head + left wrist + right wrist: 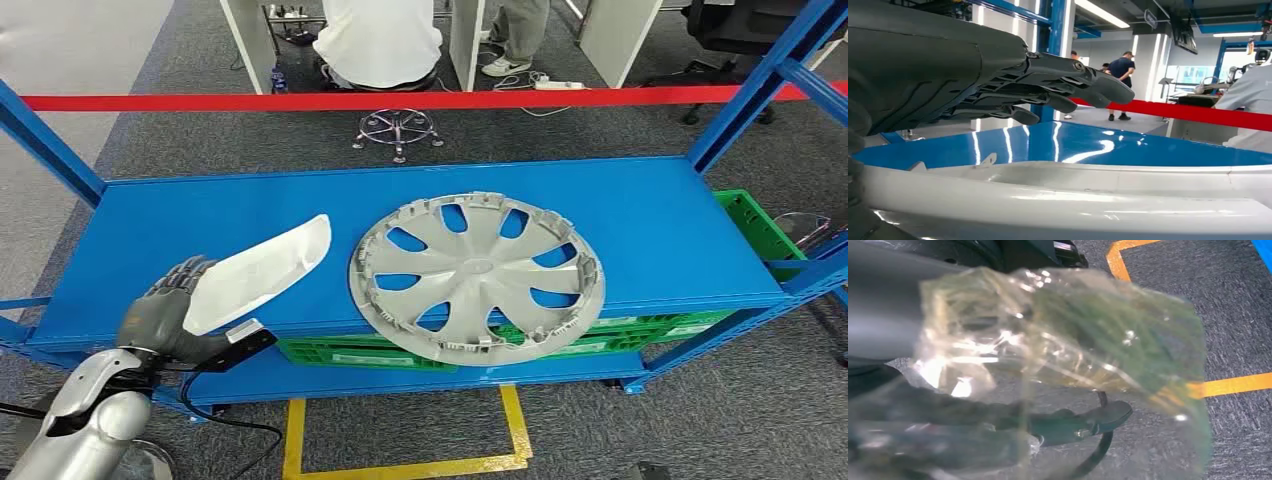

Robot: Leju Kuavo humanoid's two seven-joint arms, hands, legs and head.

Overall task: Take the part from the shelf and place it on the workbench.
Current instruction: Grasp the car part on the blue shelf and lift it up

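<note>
Right now my left robot hand (165, 305) hovers open over the near end of the white part (262, 272), whose long axis runs away rightward across the shelf (640, 225).

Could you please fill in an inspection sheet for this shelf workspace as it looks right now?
Surface: blue shelf, glossy, top level.
Job's things: white part lies at the shelf's front left; silver wheel cover beside it, overhanging the front edge.
Clutter: green crates on the level below.
Robot hands: left robot hand at the white part's near end, fingers spread above it, grip not confirmed; right robot hand blurred behind clear film, state unclear.
Cables: black cable under the left arm; power strip on the floor behind.
Surroundings: red tape, grey carpet, yellow floor lines, people seated and standing beyond.
</note>
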